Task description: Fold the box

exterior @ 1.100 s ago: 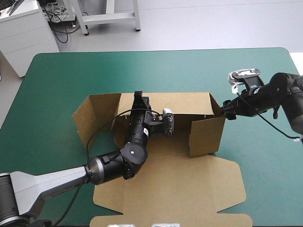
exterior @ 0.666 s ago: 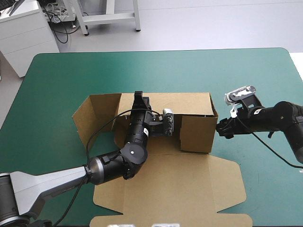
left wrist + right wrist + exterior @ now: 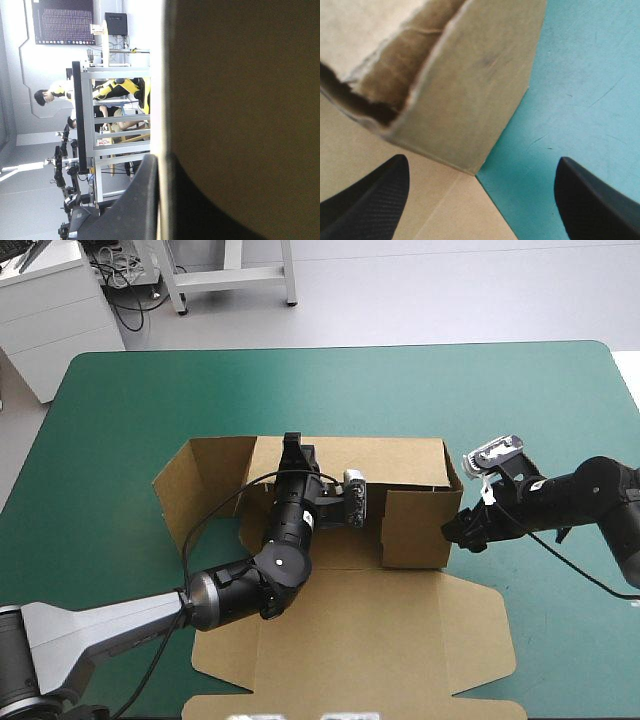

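At the middle of the teal-green bench [image 3: 330,390] you have the brown box [image 3: 345,552], only partly raised. Its far wall [image 3: 390,455] stands upright. Its left flap [image 3: 195,490] leans outward. At the right end an upright panel [image 3: 415,525] faces the near side. The lid [image 3: 380,640] lies flat on the bench, reaching toward the near edge.

Your left hand [image 3: 293,448] reaches across the box floor to the left part of its top panel. In its wrist view one black finger [image 3: 137,200] lies against a sheet of brown board that fills the space beside it. So the hand is all but closed, with the board pinched between its fingers.

Your right hand [image 3: 455,530] sits low at the box's right end, just beside the outer bottom corner of the upright panel. Its wrist view shows both fingers [image 3: 370,200] spread wide with nothing between them. The panel's corner lies just ahead, where it meets the flat lid and bare bench. Whether a fingertip touches the board, you cannot tell.
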Tool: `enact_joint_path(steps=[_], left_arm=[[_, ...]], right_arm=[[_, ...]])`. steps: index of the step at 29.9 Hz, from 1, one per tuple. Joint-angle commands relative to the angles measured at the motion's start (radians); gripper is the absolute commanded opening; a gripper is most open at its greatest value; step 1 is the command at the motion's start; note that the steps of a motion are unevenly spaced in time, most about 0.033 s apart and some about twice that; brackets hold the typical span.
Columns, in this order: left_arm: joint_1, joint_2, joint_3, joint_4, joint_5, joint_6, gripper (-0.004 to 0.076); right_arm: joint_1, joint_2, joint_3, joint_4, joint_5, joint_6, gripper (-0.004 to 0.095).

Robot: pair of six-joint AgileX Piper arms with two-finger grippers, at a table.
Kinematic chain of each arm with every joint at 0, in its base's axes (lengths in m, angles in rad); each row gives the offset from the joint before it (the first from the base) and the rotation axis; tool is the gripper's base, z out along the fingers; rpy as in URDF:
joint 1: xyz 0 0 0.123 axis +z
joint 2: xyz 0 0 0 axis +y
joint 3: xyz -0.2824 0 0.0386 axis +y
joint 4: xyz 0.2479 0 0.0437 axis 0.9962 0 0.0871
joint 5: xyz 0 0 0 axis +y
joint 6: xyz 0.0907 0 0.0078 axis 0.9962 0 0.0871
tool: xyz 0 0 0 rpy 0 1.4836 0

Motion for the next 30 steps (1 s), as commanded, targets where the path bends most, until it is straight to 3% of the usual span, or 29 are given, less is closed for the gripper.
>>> enact_joint_path(steps=[1,8,20,30], left_arm=[[0.003,-0.032,-0.015,-0.009,0.024,-0.012,-0.0031],[0.003,-0.032,-0.021,-0.033,0.024,-0.012,-0.0006],[0.003,-0.032,-0.023,-0.054,0.02,-0.012,-0.0006],[0.002,-0.032,-0.023,-0.116,0.014,-0.012,-0.0006]], right_arm=[[-0.004,-0.031,-0.024,0.055,0.003,-0.02,0.0734],[-0.002,-0.023,-0.024,0.207,-0.017,-0.156,0.0734],[0.135,0.014,-0.024,0.146,-0.177,-0.176,0.0725],[0.135,0.014,-0.024,0.07,-0.189,-0.139,0.0439]])
